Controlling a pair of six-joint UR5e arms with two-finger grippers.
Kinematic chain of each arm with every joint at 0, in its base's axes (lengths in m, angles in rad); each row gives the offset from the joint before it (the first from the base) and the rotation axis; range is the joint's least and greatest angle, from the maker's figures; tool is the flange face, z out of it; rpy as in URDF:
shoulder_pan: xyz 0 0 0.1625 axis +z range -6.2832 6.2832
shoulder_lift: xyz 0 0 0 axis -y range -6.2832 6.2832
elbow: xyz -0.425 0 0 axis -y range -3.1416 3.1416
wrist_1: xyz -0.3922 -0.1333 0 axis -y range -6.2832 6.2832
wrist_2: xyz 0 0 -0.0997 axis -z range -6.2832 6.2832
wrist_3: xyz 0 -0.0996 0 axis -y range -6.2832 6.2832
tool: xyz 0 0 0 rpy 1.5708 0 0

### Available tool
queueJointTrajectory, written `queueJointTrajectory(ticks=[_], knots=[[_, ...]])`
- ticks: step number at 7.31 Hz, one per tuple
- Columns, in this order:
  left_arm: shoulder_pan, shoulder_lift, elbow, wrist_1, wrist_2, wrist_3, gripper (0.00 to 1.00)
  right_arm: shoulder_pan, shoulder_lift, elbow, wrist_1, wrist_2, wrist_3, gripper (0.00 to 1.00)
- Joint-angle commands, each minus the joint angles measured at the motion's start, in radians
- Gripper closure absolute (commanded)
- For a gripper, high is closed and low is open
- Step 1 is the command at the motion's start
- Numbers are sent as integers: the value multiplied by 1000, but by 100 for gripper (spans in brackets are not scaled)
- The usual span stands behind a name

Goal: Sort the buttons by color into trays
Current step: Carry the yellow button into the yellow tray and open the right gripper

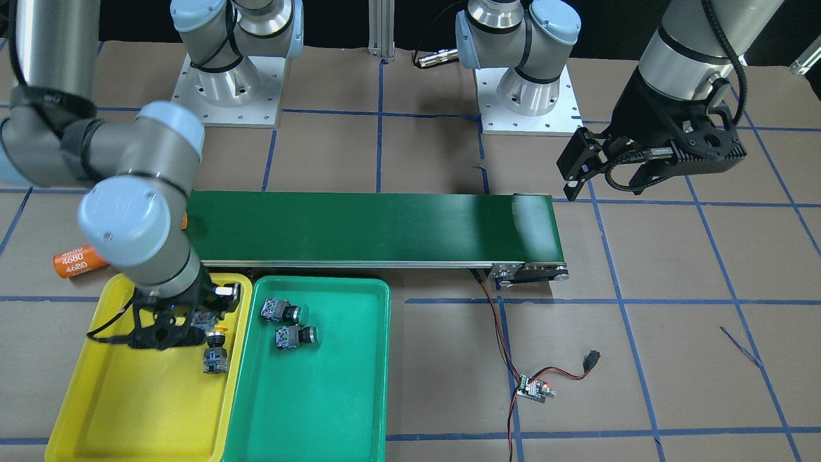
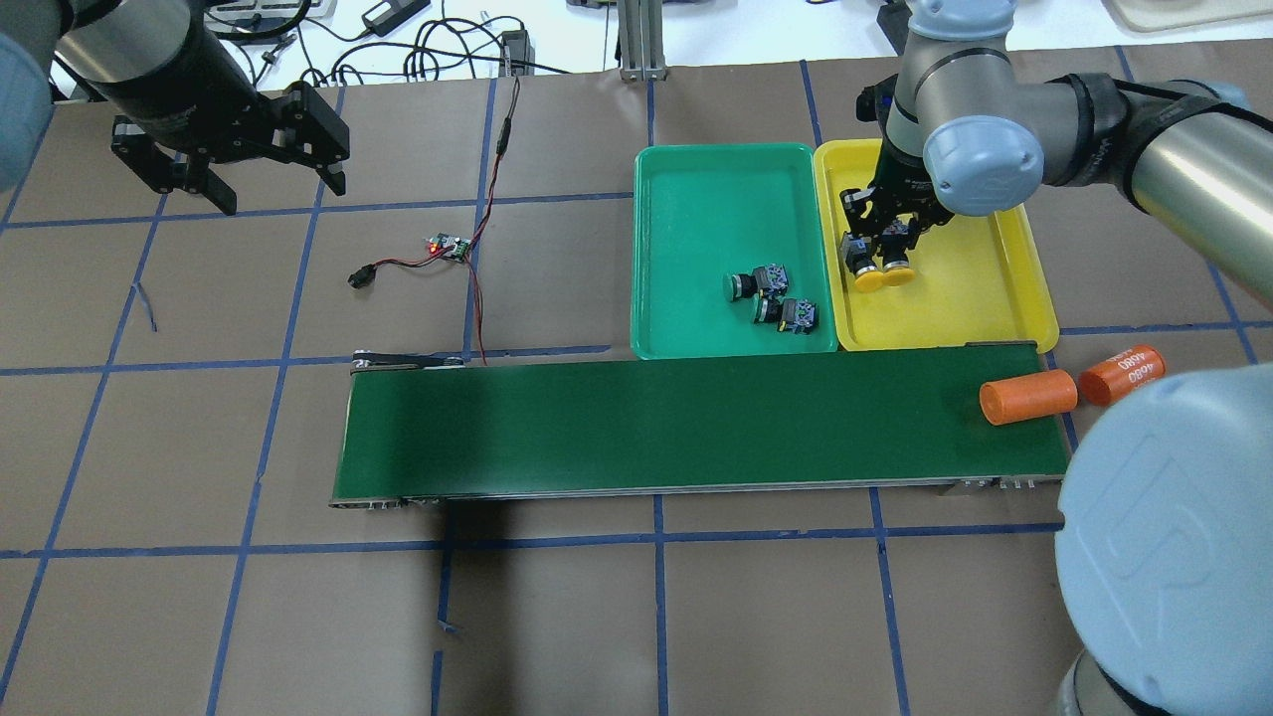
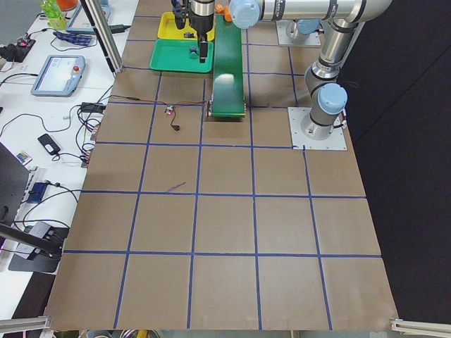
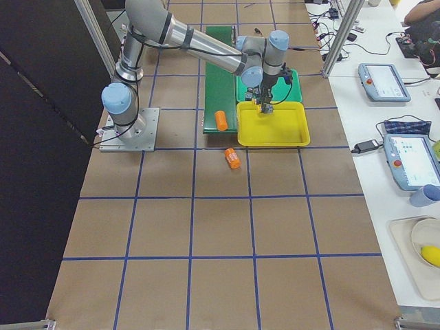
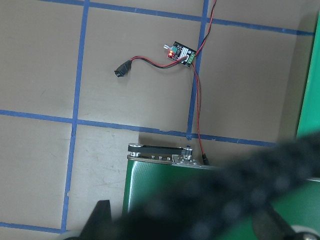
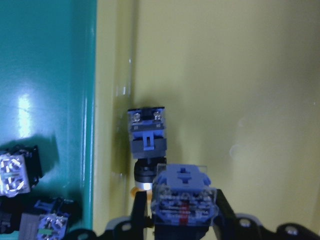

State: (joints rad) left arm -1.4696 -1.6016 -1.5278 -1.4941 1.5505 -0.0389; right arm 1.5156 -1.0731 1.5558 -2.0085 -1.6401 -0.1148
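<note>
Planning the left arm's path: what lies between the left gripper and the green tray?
Overhead view: a small circuit board and its red-black wires, between left gripper and green tray.

Setting: robotics lab, bench-top manipulation cell.
Arms: right arm (image 4: 199,42) and left arm (image 1: 686,51), each bolted to a metal base plate (image 4: 144,134) on the table (image 3: 225,218).
Table surface: brown paper covering, squared off with a blue tape grid (image 2: 660,617).
Fixtures: short conveyor belt (image 2: 696,428); aluminium extrusion post (image 1: 380,29); bare circuit board (image 5: 181,52) with loose red-black wires.
Side bench (image 3: 28,105): white top, teach pendant (image 3: 62,74), trailing cables (image 2: 438,45).
</note>
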Motion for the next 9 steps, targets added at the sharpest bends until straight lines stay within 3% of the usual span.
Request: queueJointTrajectory(ticks=[1, 2, 4, 7, 9], knots=[[0, 0, 0, 0, 0, 1, 0, -5, 13, -19, 2, 11, -8, 1], [0, 0, 0, 0, 0, 1, 0, -3, -26, -19, 10, 52, -8, 0], [0, 0, 0, 0, 0, 1, 0, 49, -138, -23, 83, 42, -6, 0], [0, 0, 0, 0, 0, 1, 0, 84, -329, -161, 438, 36, 12, 0], [0, 0, 0, 0, 0, 1, 0, 84, -424, -148, 558, 34, 67, 0]])
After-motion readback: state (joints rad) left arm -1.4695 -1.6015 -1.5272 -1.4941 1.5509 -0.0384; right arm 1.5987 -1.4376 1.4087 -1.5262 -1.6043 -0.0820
